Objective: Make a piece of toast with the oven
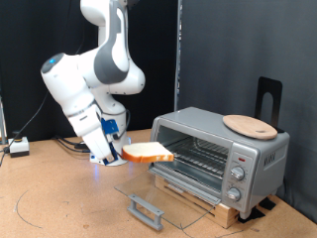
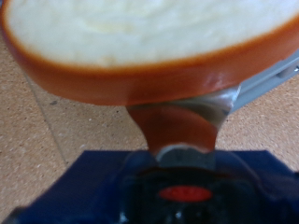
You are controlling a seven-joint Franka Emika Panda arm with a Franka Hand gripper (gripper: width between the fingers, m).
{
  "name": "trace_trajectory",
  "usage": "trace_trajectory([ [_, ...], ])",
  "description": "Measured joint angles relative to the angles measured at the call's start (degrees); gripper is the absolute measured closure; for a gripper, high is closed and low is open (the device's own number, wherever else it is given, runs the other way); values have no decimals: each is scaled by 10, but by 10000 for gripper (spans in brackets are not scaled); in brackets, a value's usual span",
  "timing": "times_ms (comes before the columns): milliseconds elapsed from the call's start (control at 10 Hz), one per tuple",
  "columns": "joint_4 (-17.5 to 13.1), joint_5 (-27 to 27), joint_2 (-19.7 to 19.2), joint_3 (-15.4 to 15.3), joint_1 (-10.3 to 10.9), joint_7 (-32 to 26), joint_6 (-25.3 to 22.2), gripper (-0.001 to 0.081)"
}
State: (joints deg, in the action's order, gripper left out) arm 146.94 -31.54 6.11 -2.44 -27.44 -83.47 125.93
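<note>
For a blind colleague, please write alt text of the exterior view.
A white robot arm's gripper holds a slice of bread on a metal spatula, just outside the open front of a silver toaster oven. The oven's glass door lies folded down, and a round wooden plate rests on top of the oven.

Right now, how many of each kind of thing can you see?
Flat orange-crusted bread slice, held up by the white arm: 1
Boxy silver toaster oven: 1
Round tan wooden plate: 1
Grey oven door handle: 1
Total: 4
</note>
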Motion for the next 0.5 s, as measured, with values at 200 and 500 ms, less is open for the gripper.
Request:
trace_trajectory([
  [200,2,-30,-22,-17,13,-7,7,383],
  [500,29,-68,-12,-47,37,-25,9,383],
])
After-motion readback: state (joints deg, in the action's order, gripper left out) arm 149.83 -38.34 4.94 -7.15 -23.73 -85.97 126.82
